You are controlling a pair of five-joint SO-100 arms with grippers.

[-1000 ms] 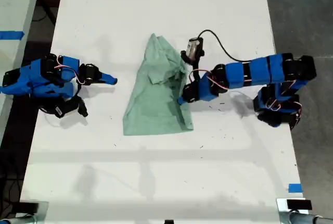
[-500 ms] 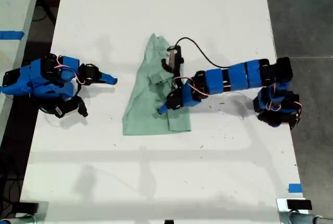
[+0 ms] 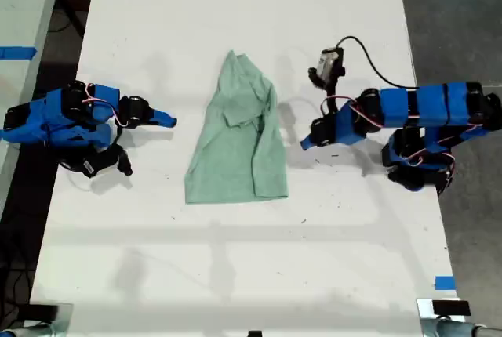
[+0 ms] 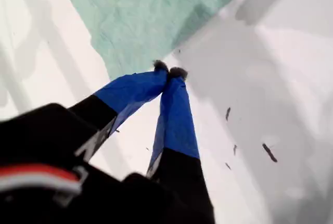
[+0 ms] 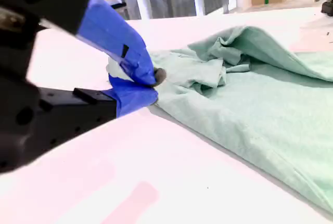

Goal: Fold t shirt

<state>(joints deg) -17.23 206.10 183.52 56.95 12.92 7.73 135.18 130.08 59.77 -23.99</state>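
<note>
The mint-green t shirt (image 3: 235, 149) is laid flat in the middle of the white table (image 3: 235, 274), pointed end toward the far edge, straight hem nearer the camera, with some bunched folds near its upper part. My first gripper (image 3: 304, 143) is held just off the shirt's edge on the exterior view's right, its fingertips pressed together on nothing. My second gripper (image 3: 169, 121) is rested low on the exterior view's left, apart from the shirt, tips likewise pressed together.
</note>
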